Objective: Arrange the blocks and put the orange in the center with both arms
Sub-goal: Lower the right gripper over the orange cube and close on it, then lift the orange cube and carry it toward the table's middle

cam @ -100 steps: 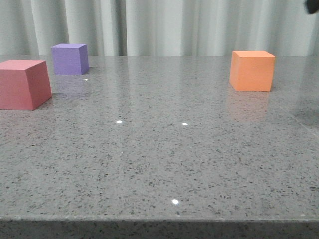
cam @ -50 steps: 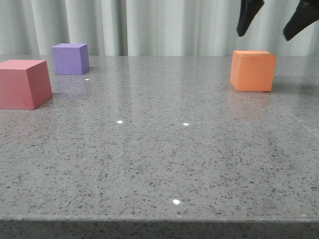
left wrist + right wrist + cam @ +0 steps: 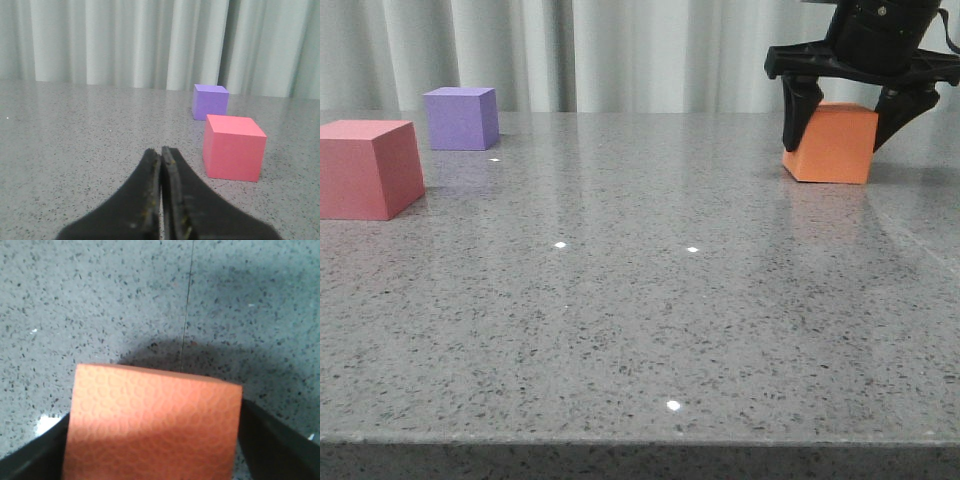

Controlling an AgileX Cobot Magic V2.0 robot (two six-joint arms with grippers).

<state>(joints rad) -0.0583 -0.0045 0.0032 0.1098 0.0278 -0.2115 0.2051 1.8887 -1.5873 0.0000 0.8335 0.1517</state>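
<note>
While the orange cube (image 3: 830, 143) is being straddled by the spread right hand (image 3: 848, 118), far across the speckled grey counter (image 3: 640, 300) from the pinkish-red cube (image 3: 368, 168), a centred, square squeeze on its flat sides is being called for. Its matte, faintly dimpled faces and sharp edges are being shown close up, the purple cube (image 3: 461, 118) is sitting just behind the pinkish-red cube, and the left hand (image 3: 161, 200) is being held pressed together near them.

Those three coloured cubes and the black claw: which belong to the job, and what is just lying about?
Part of the job:
- orange cube, between the right gripper's fingers

Just there:
- purple cube
- pinkish-red cube
- left gripper, fingers together
- grey speckled table
- pale curtain
</note>
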